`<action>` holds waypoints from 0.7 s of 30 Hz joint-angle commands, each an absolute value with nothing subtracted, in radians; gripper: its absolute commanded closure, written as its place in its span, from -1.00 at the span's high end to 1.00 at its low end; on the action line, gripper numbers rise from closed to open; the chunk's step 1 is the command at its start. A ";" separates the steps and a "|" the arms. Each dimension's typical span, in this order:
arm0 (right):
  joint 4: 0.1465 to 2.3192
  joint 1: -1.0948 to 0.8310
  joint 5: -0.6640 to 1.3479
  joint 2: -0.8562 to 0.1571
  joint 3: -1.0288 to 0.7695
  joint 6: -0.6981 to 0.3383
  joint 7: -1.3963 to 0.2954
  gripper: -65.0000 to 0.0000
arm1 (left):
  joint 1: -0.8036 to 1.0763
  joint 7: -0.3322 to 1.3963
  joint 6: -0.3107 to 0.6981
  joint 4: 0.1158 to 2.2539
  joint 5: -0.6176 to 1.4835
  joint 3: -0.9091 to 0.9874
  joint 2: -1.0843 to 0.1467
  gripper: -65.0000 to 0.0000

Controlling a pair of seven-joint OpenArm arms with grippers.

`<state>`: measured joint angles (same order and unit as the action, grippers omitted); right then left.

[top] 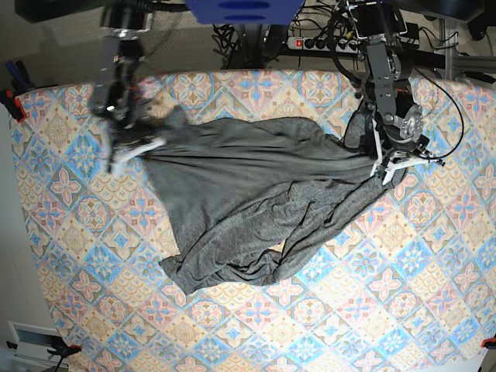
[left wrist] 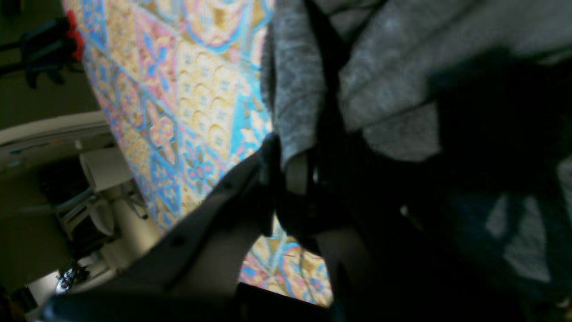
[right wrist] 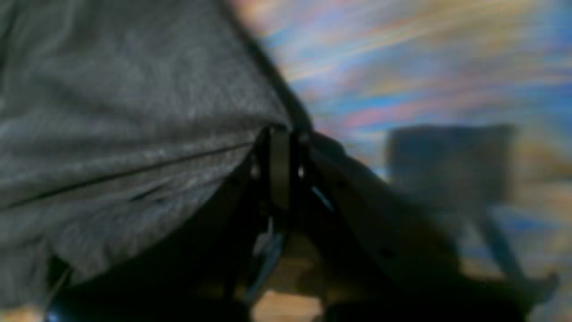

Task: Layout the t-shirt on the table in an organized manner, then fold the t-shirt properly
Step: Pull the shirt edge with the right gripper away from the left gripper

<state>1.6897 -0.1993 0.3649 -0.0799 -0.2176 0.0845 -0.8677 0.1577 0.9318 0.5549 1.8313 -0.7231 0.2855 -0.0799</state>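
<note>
The dark-grey t-shirt (top: 248,194) is stretched across the far half of the table (top: 372,302), with its lower part bunched and folded toward the front left. My right gripper (top: 142,145), at the base view's left, is shut on the shirt's left edge; the right wrist view shows its fingers (right wrist: 279,165) pinching grey cloth (right wrist: 125,134). My left gripper (top: 381,164), at the base view's right, is shut on the shirt's right edge; the left wrist view shows its fingers (left wrist: 286,174) clamped on a fold of the shirt (left wrist: 384,76). The cloth hangs taut between both grippers.
The table's far edge runs just behind both arms. Cables and a power strip (top: 325,43) lie beyond it. Red clamps (top: 9,97) hold the cloth at the table's left edge. The patterned cloth (left wrist: 187,103) shows beside the left gripper.
</note>
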 commanded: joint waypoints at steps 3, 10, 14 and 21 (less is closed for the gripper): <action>1.699 -0.199 0.377 -0.084 -0.216 0.071 -0.863 -1.00 | 0.139 0.932 0.547 1.848 -0.740 0.286 -0.085 -0.91; 1.633 -0.199 0.377 -0.084 -0.329 0.071 -0.860 -1.00 | 0.122 0.929 0.549 1.848 -0.736 0.286 -0.114 -0.58; 1.613 -0.199 0.375 -0.084 -0.407 0.073 -0.860 -1.00 | 0.120 0.929 0.549 1.848 -0.733 0.285 -0.137 -0.37; 1.616 -0.199 0.188 -0.081 -0.498 0.073 -0.860 -1.00 | 0.088 0.928 0.549 1.758 -0.730 0.291 -0.173 -0.26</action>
